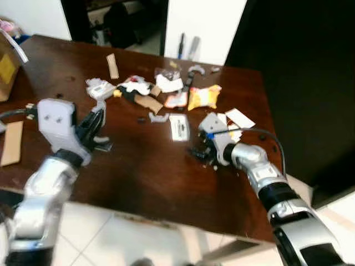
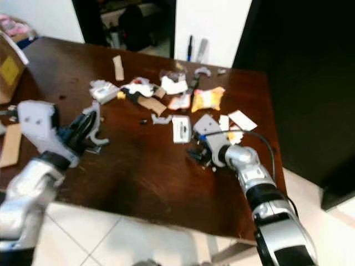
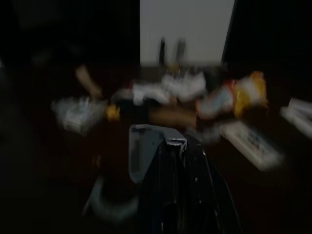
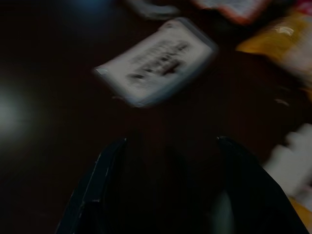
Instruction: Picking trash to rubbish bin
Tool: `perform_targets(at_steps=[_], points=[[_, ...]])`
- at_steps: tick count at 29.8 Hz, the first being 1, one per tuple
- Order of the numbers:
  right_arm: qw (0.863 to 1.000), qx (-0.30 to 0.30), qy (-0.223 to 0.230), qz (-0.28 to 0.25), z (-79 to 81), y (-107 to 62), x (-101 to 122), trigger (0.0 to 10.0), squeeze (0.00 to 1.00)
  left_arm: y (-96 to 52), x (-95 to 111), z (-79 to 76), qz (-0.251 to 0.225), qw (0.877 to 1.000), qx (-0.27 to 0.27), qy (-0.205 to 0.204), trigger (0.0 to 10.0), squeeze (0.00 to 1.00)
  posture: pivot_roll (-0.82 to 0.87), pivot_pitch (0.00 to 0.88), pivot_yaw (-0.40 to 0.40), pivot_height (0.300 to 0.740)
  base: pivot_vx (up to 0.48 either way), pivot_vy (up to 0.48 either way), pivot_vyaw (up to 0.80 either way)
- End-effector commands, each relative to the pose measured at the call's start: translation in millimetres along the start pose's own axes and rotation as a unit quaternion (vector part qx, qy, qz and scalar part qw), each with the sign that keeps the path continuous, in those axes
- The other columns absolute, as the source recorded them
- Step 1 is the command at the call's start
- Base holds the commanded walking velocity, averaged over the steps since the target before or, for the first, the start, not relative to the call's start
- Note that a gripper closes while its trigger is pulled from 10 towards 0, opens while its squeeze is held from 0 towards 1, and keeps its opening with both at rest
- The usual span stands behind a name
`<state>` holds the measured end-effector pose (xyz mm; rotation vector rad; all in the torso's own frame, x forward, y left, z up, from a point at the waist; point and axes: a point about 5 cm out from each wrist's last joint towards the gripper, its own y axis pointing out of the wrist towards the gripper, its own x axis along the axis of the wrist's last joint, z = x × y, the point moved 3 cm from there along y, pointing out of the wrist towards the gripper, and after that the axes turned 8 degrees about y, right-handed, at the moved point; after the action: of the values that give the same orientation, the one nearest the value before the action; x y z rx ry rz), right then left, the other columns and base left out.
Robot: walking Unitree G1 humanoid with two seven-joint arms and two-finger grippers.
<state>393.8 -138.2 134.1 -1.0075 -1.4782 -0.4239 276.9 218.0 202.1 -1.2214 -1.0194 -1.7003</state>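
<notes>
With its fingers apart, the right gripper (image 1: 201, 153) hovered low over the table (image 1: 150, 172), best eased toward the white card (image 1: 178, 127) at its eleven o'clock; the left gripper (image 1: 97, 133) clamped a grey scrap (image 3: 144, 153).

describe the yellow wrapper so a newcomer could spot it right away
On the dark wooden table, find the litter cluster near its far edge. The yellow snack wrapper lies at the cluster's right end, beside a red-and-white wrapper. It is the only bright yellow, crinkled piece among white scraps.

Silver jointed arms end in grey wrist housings, black fingers and black cables.
</notes>
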Motion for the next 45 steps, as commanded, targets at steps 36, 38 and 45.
perform_targets(at_steps=[36, 38, 45], points=[[0.978, -0.007, 0.152, 0.140, 15.8, -1.7, -51, 10.0, 0.00, -35.5, 2, -30.5, 0.090, 0.979, -0.171, 0.064, 10.0, 0.00, 0.18, 0.151, -0.124, 0.740, 0.000, 0.000, 0.00], [0.977, -0.004, 0.155, 0.143, 17.6, -1.7, -51, 10.0, 0.00, -34.9, 2, -30.6, 0.090, 0.979, -0.170, 0.065, 10.0, 0.00, 0.18, 0.151, -0.124, 0.740, 0.000, 0.000, 0.00], [0.974, 0.012, 0.164, 0.157, 29.5, 0.6, -57, 0.0, 0.00, -33.0, 2, -31.5, 0.088, 0.980, -0.166, 0.069, 10.0, 0.00, 0.18, 0.153, -0.128, 0.740, 0.000, 0.000, 0.00]])
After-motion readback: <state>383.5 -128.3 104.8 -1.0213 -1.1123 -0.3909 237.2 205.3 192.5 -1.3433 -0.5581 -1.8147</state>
